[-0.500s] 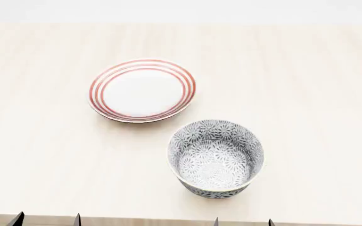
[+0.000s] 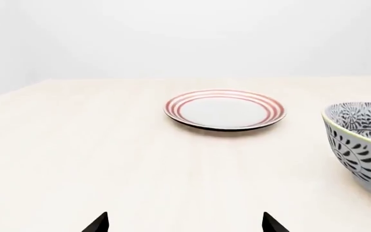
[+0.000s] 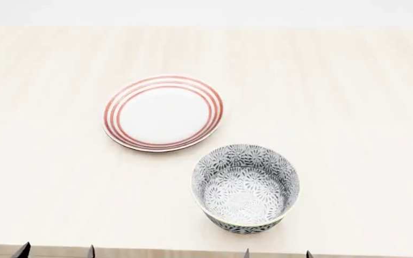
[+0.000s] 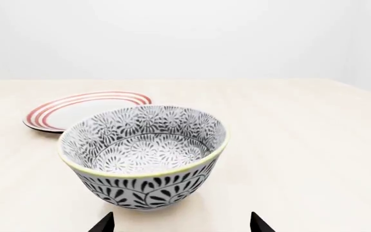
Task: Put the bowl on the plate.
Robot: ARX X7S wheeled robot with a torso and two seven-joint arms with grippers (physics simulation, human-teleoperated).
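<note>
Bowl: your bowl (image 3: pixel 246 188) stands upright on the table (image 3: pixel 350 107), near its front edge and empty, with the patterned inside showing.
Plate: your plate (image 3: pixel 164 113) lies flat just beside the bowl, farther back and toward your left; the two are not touching.
Left gripper: your left gripper (image 2: pixel 184 223) shows only two dark fingertips, spread wide apart and holding nothing, facing the plate.
Right gripper: your right gripper (image 4: pixel 182 223) is likewise spread and empty, its tips just short of the bowl.
</note>
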